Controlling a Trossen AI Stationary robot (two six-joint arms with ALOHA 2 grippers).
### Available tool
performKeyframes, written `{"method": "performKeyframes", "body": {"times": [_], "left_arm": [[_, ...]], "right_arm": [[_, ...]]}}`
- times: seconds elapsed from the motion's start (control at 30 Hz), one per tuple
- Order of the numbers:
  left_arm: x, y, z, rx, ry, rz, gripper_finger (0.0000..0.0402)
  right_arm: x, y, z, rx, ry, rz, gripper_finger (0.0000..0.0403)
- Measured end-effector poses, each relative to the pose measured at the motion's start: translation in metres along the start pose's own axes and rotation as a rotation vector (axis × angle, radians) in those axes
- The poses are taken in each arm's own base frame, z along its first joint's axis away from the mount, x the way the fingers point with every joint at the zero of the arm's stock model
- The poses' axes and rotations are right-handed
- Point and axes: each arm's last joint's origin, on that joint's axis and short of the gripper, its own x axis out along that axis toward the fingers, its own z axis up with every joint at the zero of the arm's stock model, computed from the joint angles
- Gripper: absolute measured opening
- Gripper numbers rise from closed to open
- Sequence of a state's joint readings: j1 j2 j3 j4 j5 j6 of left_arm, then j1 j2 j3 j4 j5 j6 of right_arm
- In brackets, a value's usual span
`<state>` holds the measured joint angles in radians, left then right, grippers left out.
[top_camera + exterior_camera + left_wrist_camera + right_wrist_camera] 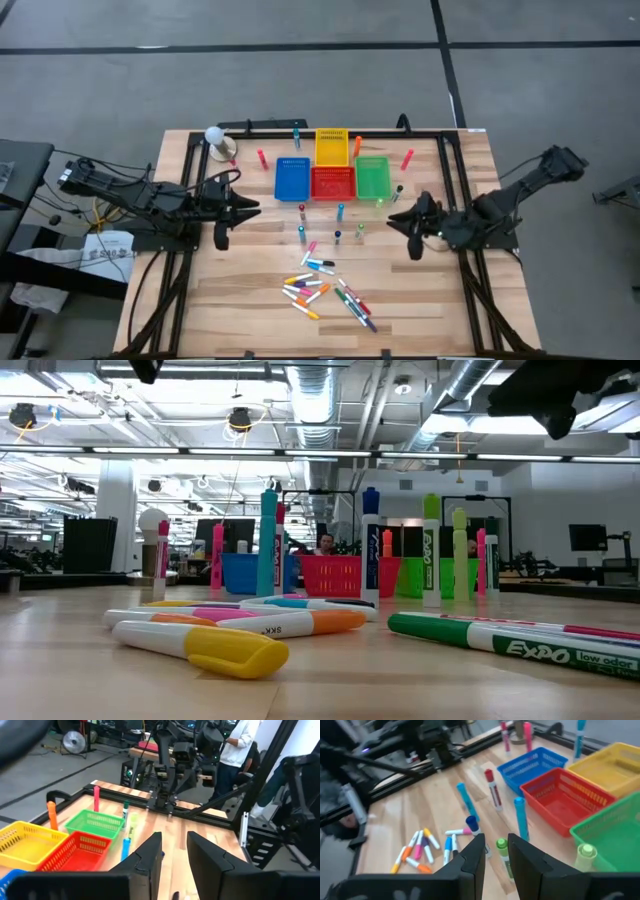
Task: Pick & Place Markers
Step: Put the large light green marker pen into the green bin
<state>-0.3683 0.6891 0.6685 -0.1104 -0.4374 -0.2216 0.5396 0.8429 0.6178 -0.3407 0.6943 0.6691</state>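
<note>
Both arms hover empty over a table strewn with markers

The slim plastic markers (322, 288) lie heaped at the near middle of the wooden table (240, 300), with others standing upright before the square red mesh bin (333, 182). The left gripper (221, 236) and right gripper (416, 246) hang either side, jaws slightly parted and holding nothing. The pens look light, stiff and smooth, likely to roll; best pinched mid-barrel, across the width, one at a time.

Green marker (510, 645) cut off at low view's right edge
</note>
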Motion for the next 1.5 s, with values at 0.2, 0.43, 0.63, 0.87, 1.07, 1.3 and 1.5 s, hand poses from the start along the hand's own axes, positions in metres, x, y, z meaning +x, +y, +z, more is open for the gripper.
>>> {"method": "performKeyframes", "body": {"times": [0.2,0.43,0.63,0.87,1.07,1.3,1.5], "left_arm": [[0.0,0.0,0.0,0.008,-0.001,0.004,0.0091],[0.0,0.0,0.0,0.008,-0.001,0.004,0.0091],[0.0,0.0,0.0,0.008,-0.001,0.004,0.0091],[0.0,0.0,0.0,0.008,-0.001,0.005,0.0091],[0.0,0.0,0.0,0.008,-0.001,0.005,0.0091],[0.0,0.0,0.0,0.008,0.0,0.005,0.0091],[0.0,0.0,0.0,0.008,0.0,0.005,0.0091]], "right_arm": [[0.02,0.018,-0.021,0.049,0.029,-0.066,0.0074],[0.043,0.032,-0.05,0.12,0.122,-0.104,0.0074],[0.054,0.044,-0.069,0.076,0.148,-0.096,0.0074],[0.067,0.046,-0.085,0.027,0.181,-0.134,0.0074],[0.074,0.042,-0.09,0.011,0.193,-0.17,0.0074],[0.082,0.035,-0.083,0.044,0.178,-0.206,0.0074],[0.087,0.035,-0.079,0.012,0.222,-0.153,0.0074]]}}
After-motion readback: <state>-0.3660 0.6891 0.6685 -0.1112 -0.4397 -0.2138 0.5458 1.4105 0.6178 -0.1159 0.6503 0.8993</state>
